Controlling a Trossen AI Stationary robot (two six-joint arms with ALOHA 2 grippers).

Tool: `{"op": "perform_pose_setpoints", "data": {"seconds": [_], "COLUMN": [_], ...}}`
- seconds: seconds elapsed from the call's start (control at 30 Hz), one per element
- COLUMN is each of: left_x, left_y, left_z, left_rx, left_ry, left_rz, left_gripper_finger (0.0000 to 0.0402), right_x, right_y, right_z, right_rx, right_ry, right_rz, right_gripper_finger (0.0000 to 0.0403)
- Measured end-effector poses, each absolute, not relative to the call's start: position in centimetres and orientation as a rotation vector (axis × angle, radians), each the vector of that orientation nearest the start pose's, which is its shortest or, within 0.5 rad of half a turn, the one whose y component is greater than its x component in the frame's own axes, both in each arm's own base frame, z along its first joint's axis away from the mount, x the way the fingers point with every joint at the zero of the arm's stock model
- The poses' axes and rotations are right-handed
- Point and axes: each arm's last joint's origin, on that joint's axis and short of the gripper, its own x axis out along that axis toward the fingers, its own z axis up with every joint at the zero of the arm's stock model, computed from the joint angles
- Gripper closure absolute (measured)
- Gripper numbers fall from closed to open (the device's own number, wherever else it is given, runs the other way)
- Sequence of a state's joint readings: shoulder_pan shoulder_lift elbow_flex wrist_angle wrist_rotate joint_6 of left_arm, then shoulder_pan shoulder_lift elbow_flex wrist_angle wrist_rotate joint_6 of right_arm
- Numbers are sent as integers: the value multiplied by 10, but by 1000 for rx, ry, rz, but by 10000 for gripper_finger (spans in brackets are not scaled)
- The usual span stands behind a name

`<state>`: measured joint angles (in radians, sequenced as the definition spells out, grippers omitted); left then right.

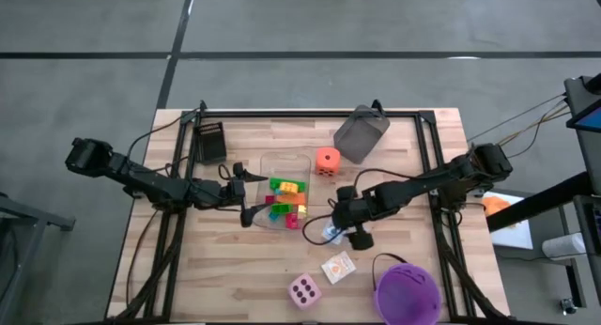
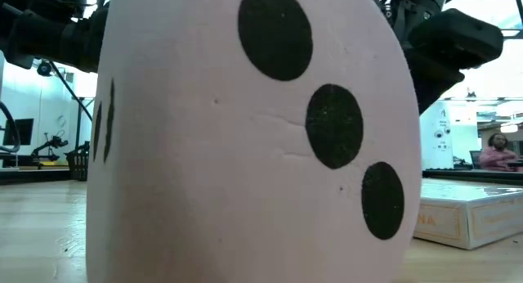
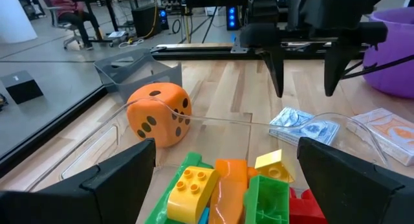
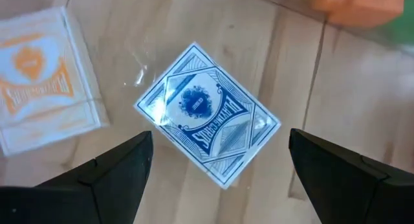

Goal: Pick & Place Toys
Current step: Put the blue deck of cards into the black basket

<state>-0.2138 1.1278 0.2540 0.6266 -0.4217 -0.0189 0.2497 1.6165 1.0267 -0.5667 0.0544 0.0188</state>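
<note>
A clear tray [image 1: 299, 163] at mid-table holds green, yellow, red and orange bricks [image 1: 286, 201], which also show in the left wrist view [image 3: 223, 185]. My left gripper [image 1: 250, 208] is open at the tray's left side, level, its fingers standing either side of the bricks without touching them. My right gripper [image 1: 344, 227] is open and points down over a blue card pack [image 4: 207, 114] lying flat on the table, apart from it. An orange die [image 1: 327, 161] stands just past the tray's far right corner. A pink die [image 1: 303, 289] and an orange card pack [image 1: 338, 267] lie near the front edge.
A purple bucket [image 1: 407, 289] stands at the front right. A grey bin [image 1: 361, 132] and a black holder [image 1: 210, 142] stand at the back. In the low view the pink die [image 2: 245, 136] fills most of the picture. A person sits in the room behind [image 3: 65, 7].
</note>
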Motion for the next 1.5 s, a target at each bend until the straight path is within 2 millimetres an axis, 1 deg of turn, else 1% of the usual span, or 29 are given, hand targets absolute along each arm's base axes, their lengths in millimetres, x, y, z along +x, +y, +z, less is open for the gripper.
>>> {"op": "perform_pose_setpoints", "data": {"seconds": [0.1, 0.2, 0.4, 0.57, 0.7, 0.8, 0.97, 1.23, 1.33, 1.5], "left_x": [199, 199, 199, 199, 199, 199, 199, 199, 199, 199], "left_y": [-31, -31, -31, -31, -31, -31, -31, -31, -31, -31], "left_z": [169, 169, 169, 169, 169, 169, 168, 168, 168, 168], "left_rx": [60, 61, 63, 63, 63, 63, 63, 64, 64, 67], "left_ry": [236, 237, 244, 244, 244, 244, 244, 244, 245, 248], "left_rz": [209, 209, 209, 209, 209, 209, 209, 209, 209, 209], "left_gripper_finger": [25, 25, 25, 25, 25, 25, 25, 25, 25, 25], "right_x": [299, 299, 300, 301, 304, 310, 325, 337, 341, 347], "right_y": [74, 73, 73, 77, 79, 82, 92, 95, 96, 96], "right_z": [192, 193, 192, 184, 172, 167, 166, 154, 147, 146], "right_rx": [-231, -286, -216, -230, -253, -291, -413, -537, -574, -645], "right_ry": [1139, 1133, 1134, 1168, 1267, 1319, 1313, 1379, 1400, 1407], "right_rz": [202, 183, 118, 123, 124, 145, 223, 316, 313, 307], "right_gripper_finger": [46, 46, 46, 46, 45, 45, 45, 45, 45, 45]}}
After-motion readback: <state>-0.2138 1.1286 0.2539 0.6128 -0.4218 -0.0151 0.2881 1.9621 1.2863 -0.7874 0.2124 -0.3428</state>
